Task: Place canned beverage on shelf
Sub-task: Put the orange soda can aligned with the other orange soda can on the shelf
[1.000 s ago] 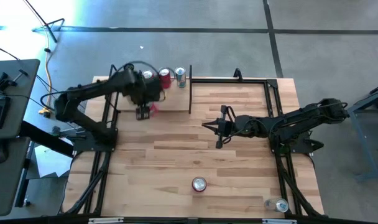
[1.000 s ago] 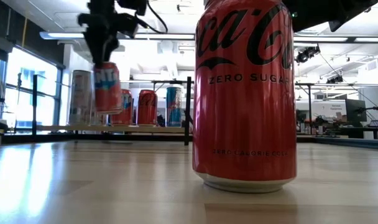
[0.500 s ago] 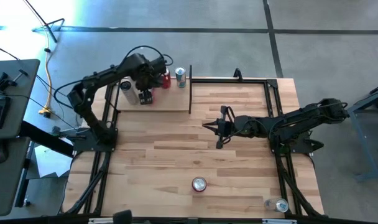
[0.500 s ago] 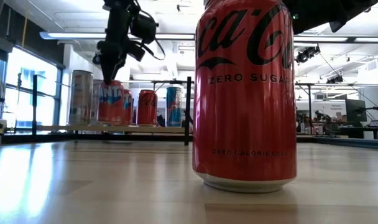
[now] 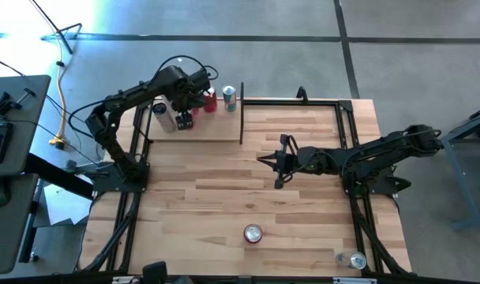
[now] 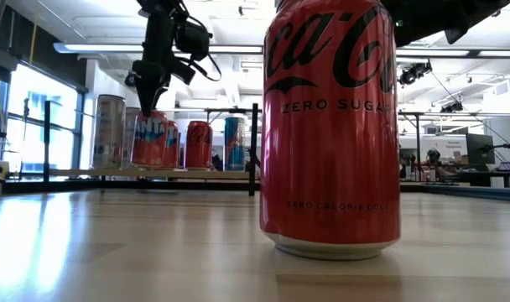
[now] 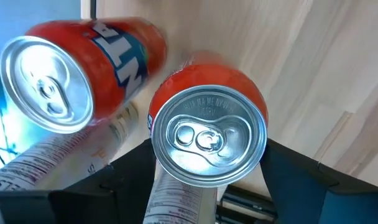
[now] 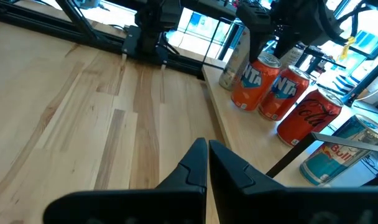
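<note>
The left gripper is letting go of the orange can standing on the shelf; it should finish opening, then rise straight, clear of the neighbouring can; the right gripper, fingers together, waits mid-table.

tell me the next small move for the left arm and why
Probably finish opening the left claw and lift straight up. The orange Fanta can it is letting go of already stands upright on the shelf beside the other cans, so it seems placed. The right claw waits over mid-table.
</note>
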You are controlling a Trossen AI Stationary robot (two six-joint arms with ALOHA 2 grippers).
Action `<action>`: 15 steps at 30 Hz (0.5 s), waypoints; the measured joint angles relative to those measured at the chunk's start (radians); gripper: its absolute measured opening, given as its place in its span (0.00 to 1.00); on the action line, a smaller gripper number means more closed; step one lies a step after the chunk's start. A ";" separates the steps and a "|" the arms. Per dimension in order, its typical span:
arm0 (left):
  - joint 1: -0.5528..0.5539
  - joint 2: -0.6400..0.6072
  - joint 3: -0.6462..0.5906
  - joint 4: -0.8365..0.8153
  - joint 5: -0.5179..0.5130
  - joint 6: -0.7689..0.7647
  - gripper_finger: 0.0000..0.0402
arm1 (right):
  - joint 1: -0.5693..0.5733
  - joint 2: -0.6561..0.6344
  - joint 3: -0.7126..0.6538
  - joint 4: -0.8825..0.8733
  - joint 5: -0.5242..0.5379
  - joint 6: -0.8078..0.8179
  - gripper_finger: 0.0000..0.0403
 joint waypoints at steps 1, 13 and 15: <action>0.000 0.000 0.000 0.003 0.000 0.005 0.64 | 0.000 0.000 0.000 0.000 0.000 0.000 0.00; 0.007 -0.001 -0.003 0.001 0.031 -0.013 0.65 | 0.000 0.000 0.000 0.000 0.000 0.004 0.00; 0.011 -0.001 -0.004 0.004 0.032 -0.037 0.65 | 0.000 0.000 0.000 0.000 0.000 0.004 0.00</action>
